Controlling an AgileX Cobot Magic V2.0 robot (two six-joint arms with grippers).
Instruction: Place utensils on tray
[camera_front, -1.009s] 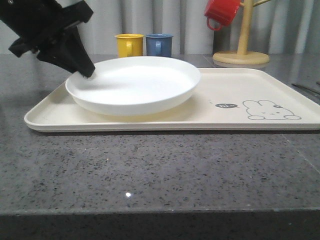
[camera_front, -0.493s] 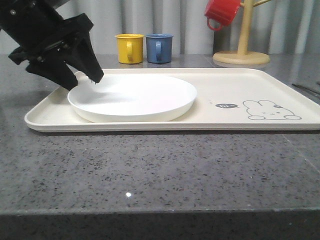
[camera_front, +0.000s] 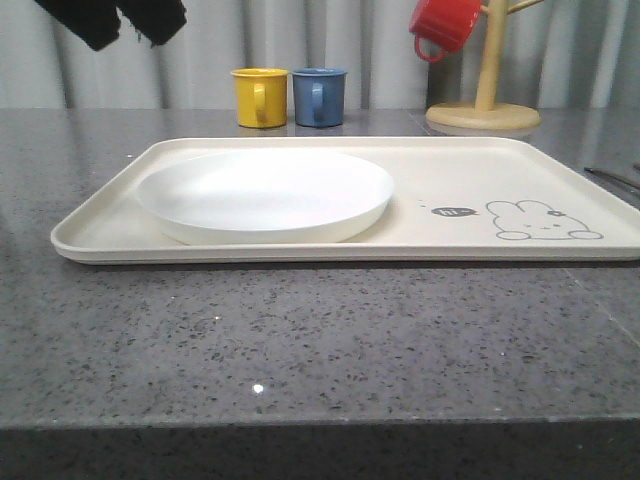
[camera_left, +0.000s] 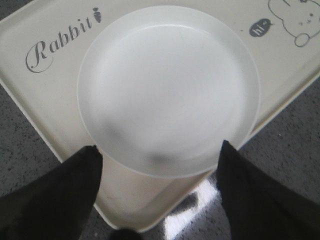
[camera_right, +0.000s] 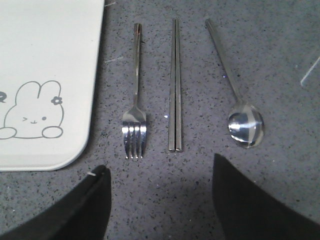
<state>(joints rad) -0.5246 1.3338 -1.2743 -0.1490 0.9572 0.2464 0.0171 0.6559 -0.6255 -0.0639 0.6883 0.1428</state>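
- The left claw (camera_left: 157, 165) hangs above the plate (camera_left: 169, 90) with its jaws spread wide and nothing between them; in the front view it sits high at the upper left (camera_front: 135, 25), well clear of the tray (camera_front: 470, 160).
- The right claw (camera_right: 160, 200) is spread apart too, empty, hovering over the bench (camera_right: 280, 60) just short of the cutlery.
- The plate lies flat on the left part of the tray, between the "Rabbit" script (camera_left: 60, 40) and the rabbit drawing (camera_front: 540, 222).
- The tray rests on the dark speckled bench, its rabbit corner near the fork (camera_right: 135, 100).
- Fork, chopsticks (camera_right: 175, 85) and spoon (camera_right: 240, 100) lie side by side on the bench beside the tray, apart from each other, chopsticks in the middle; the two sticks touch along their length.
- Behind the tray stand a yellow mug (camera_front: 258, 96) and a blue mug (camera_front: 318, 96), just beside each other.
- A red mug (camera_front: 442, 25) hangs on a wooden stand (camera_front: 484, 100) at the back right.
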